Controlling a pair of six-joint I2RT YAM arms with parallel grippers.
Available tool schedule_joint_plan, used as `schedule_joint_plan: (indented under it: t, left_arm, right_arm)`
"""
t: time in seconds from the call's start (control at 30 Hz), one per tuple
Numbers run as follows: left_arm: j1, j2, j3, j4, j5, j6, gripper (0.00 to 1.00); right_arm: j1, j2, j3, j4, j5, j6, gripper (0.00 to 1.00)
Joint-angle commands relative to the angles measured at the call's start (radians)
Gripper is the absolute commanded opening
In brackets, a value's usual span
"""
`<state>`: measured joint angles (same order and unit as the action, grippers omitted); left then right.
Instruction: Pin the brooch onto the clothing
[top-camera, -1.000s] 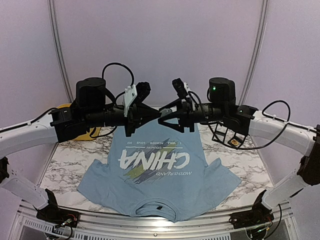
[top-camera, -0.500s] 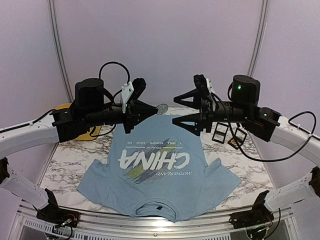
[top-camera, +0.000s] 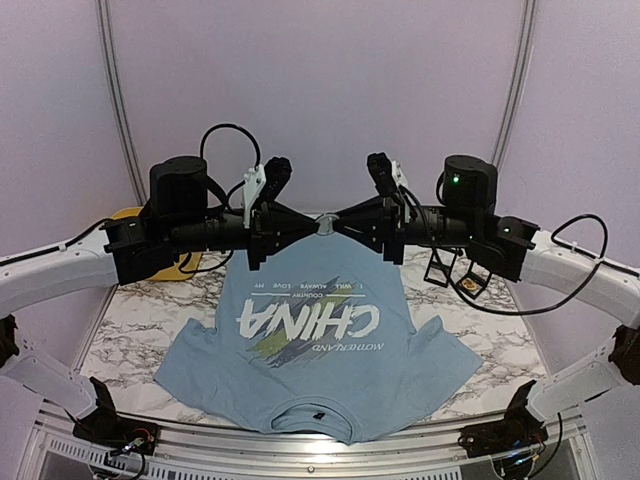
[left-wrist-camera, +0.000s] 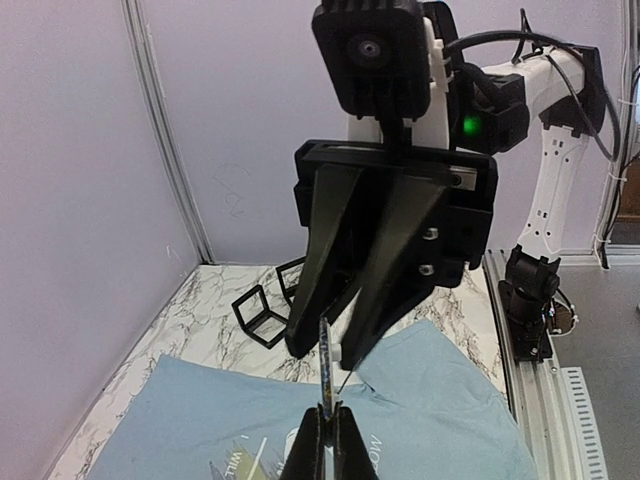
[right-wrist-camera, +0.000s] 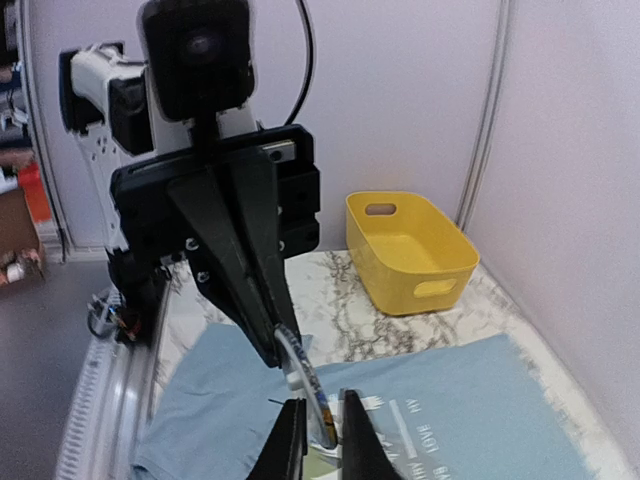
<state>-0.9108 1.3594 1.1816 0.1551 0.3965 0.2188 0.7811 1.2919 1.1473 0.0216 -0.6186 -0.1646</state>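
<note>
The brooch is in the air above the far hem of the clothing, clear of the cloth, between my two sets of jaws. From above it shows as a small, pale round disc. Both wrist views show it nearly edge-on as a thin, bluish rim.

My left gripper has its jaws pressed together on the brooch's edge. My right gripper meets it tip to tip. Its jaws are drawn narrow around the opposite edge, and I cannot tell whether they press on it.

The clothing is a light blue T-shirt. It lies flat on the bench with white "CHINA" lettering and yellow-green streaks on the chest. The collar is at the near rail and the hem lies toward the back wall.

Clearances:
- Bare marbled bench lies on both sides of the sleeves.
- A yellow bin stands at the far left corner, behind my left arm.
- Black wire frames stand at the far right, just beside the hem.
- The wall panels close off the far edge of the bench.
</note>
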Motion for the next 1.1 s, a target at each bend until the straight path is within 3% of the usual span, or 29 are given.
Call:
schedule_joint_plan:
  t: [0.0,0.53,0.57,0.63,0.67,0.77,0.83,0.93,1.07]
  left_arm:
    - [0.001,-0.016,0.004,0.035,0.039,-0.012,0.00]
    - [0.000,-0.007,0.006,0.038,0.022,-0.027,0.02]
    - [0.001,0.006,0.009,0.038,-0.012,-0.037,0.27]
    - [0.001,0.041,0.013,0.037,-0.144,-0.060,0.88]
    - [0.000,0.063,0.011,0.037,-0.249,-0.070,0.98]
    - [-0.003,0.147,0.005,-0.001,-0.457,-0.039,0.99]
    - [-0.034,0.228,0.026,-0.088,-0.527,0.046,0.99]
    - [-0.110,0.329,0.022,-0.153,-0.518,0.169,0.99]
    - [-0.131,0.425,0.021,-0.126,-0.238,0.149,0.79]
  right_arm:
    - [-0.002,0.011,0.034,0.031,-0.012,0.035,0.02]
    - [-0.013,-0.009,0.015,-0.013,-0.038,0.026,0.00]
    - [-0.013,-0.012,0.010,-0.016,0.010,0.028,0.00]
    - [-0.017,-0.029,-0.021,-0.017,0.169,0.034,0.00]
    - [-0.019,-0.040,-0.049,-0.017,0.295,0.028,0.00]
    - [-0.022,-0.041,-0.203,0.001,0.838,-0.030,0.00]
    - [-0.021,-0.007,-0.271,-0.004,1.115,-0.091,0.00]
    - [-0.003,0.022,-0.353,0.017,1.201,-0.099,0.00]
    - [0.008,-0.011,-0.500,0.142,1.108,-0.114,0.00]
